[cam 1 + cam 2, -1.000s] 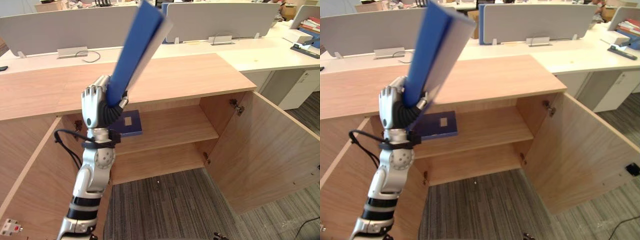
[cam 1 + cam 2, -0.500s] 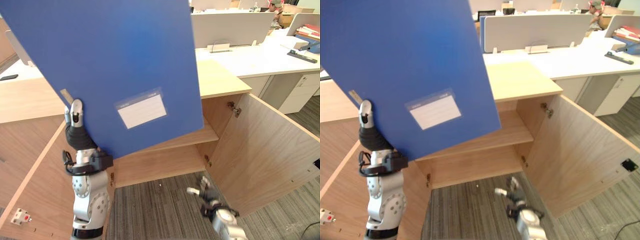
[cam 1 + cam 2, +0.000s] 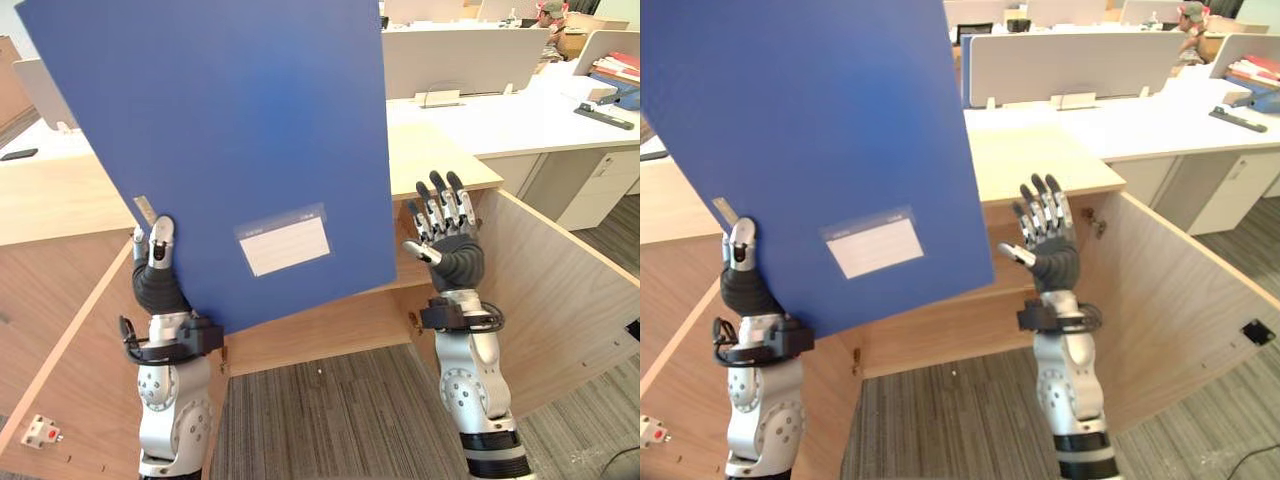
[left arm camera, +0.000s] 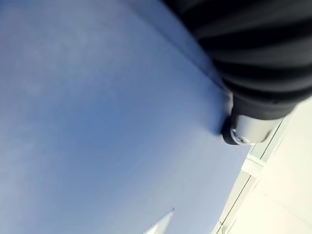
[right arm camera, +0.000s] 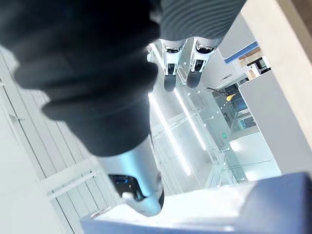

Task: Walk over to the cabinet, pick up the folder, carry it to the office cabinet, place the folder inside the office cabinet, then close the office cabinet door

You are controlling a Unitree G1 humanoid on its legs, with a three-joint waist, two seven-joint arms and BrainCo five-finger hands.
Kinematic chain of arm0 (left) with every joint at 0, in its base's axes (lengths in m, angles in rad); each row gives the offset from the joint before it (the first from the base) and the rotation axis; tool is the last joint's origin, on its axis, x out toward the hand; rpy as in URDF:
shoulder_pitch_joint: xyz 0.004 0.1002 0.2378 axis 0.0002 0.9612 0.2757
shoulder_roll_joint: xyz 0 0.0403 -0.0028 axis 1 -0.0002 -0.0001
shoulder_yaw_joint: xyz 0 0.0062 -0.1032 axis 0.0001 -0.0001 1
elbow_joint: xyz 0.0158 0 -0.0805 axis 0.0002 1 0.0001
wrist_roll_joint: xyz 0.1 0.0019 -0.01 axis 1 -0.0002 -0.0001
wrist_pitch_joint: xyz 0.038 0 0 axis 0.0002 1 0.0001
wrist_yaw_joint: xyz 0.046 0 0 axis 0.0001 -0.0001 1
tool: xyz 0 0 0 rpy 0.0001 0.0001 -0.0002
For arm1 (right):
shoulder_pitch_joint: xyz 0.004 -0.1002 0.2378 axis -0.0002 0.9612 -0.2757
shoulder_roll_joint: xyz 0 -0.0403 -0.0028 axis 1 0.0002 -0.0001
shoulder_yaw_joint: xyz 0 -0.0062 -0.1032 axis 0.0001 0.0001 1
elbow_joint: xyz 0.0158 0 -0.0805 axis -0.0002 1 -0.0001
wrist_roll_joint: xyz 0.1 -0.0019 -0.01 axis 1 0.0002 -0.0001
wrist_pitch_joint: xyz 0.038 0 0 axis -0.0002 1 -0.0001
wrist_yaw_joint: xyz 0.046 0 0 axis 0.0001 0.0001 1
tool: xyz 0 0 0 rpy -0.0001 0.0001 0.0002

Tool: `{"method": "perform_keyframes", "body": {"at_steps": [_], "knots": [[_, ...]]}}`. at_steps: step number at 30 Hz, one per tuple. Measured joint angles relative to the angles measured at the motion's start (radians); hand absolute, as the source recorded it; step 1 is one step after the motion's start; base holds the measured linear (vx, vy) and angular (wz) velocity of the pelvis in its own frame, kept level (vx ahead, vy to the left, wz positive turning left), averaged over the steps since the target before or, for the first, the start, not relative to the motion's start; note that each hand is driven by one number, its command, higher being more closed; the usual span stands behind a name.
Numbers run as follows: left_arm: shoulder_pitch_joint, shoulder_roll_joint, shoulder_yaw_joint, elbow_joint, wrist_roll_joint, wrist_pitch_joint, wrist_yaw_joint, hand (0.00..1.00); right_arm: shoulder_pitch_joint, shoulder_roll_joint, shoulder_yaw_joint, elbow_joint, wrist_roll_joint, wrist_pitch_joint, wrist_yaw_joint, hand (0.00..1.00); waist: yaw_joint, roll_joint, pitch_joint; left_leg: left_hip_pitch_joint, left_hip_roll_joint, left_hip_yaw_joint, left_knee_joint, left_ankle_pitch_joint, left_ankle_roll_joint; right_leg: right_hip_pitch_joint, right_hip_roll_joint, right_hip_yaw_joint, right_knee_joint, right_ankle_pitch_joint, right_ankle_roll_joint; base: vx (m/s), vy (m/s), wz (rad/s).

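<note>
We are holding the large flat blue folder point(image 3: 230, 130) upright before the open light-wood office cabinet point(image 3: 440, 160), left hand point(image 3: 158, 285) pinching its lower corner, right hand point(image 3: 455, 262) raised open-fingered alongside. Next, likely taking hold of it with the right hand.

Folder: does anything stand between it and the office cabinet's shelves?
Nothing visible does. The office cabinet's doors stand open; the open right hand is up beside the folder. The folder, pinched by the left hand, hides much of the interior.

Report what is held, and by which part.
Blue folder, gripped at its lower corner by the left robot hand; the right robot hand is open, empty.
</note>
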Motion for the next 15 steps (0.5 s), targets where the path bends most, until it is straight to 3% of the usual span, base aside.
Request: {"method": "perform_keyframes", "body": {"at_steps": [3, 7, 15], "knots": [[0.006, -0.001, 0.004, 0.007, 0.085, 0.003, 0.006, 1.0, -0.02, 0.0, 0.006, -0.006, -0.064, 0.0, -0.018, 0.0, 0.002, -0.001, 0.001, 0.0, 0.0, 0.0, 0.0, 0.0, 0.0, 0.0, 0.0, -0.003, 0.0, 0.0, 0.0, 0.0, 0.0, 0.0], [0.008, -0.001, 0.004, 0.036, 0.153, 0.005, 0.008, 1.0, -0.072, -0.001, 0.02, -0.006, -0.068, 0.0, -0.018, 0.0, 0.003, -0.002, 0.001, 0.0, 0.0, -0.002, 0.0, 0.0, 0.0, 0.001, 0.0, -0.005, 0.0, 0.0, 0.0, 0.0, 0.0, 0.0], [0.009, -0.001, 0.004, 0.09, 0.207, 0.012, 0.013, 1.0, -0.186, -0.037, 0.096, 0.03, 0.054, 0.002, 0.028, 0.0, 0.01, -0.01, 0.006, 0.0, 0.0, -0.008, -0.004, 0.003, 0.0, 0.002, 0.0, -0.01, 0.004, 0.0, 0.0, 0.0, 0.0, 0.0]]}}
